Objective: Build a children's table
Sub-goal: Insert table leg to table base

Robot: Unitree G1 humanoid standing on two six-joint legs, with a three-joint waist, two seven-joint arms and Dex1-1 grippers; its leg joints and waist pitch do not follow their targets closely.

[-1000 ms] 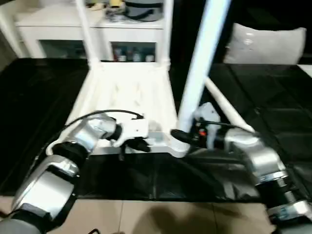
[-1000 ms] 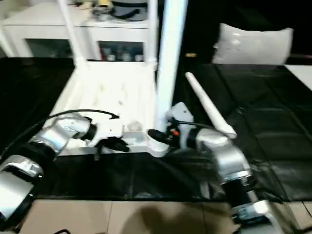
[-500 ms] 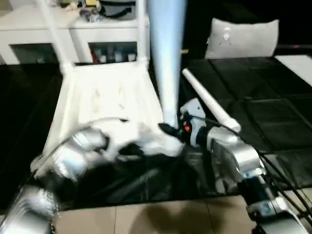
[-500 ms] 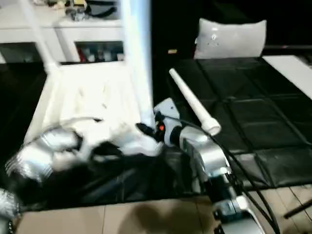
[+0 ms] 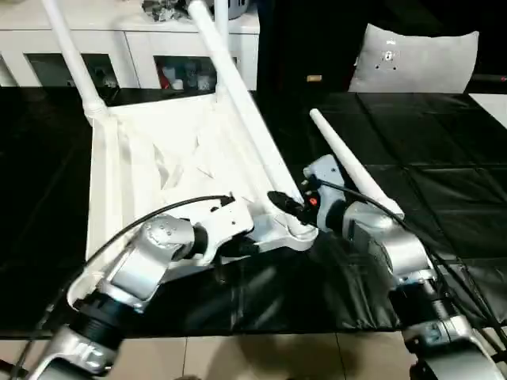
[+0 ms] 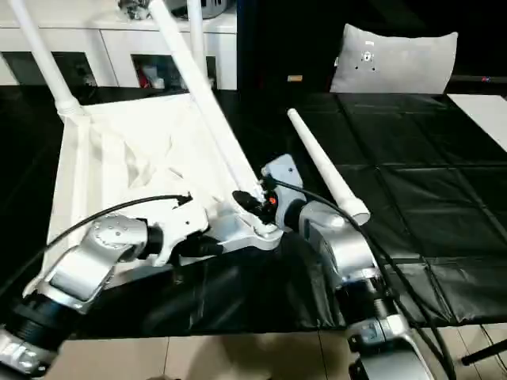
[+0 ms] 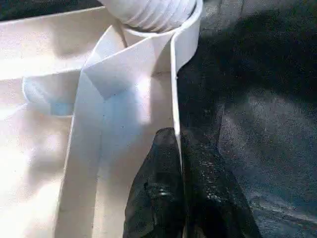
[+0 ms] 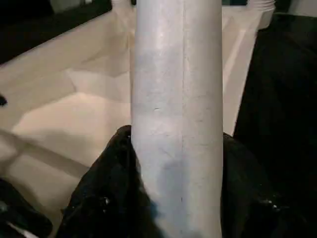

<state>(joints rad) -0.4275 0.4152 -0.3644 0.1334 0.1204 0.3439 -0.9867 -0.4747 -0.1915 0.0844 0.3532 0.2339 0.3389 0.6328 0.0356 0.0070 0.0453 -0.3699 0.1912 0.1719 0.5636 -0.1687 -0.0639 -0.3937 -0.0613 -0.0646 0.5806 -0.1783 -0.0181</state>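
The children's table lies upside down on a black mat, w/ its ribbed underside facing up. The left tool is clenched on the thin side wall of the top, one finger on each side, near the front corner. The right tool is grasping a leg low down, just above that corner socket; the leg leans back & to the left. One more leg lies loose on the mat just beside the right arm. Two legs stand in the far corners. A white cabinet & a pillow sit behind.
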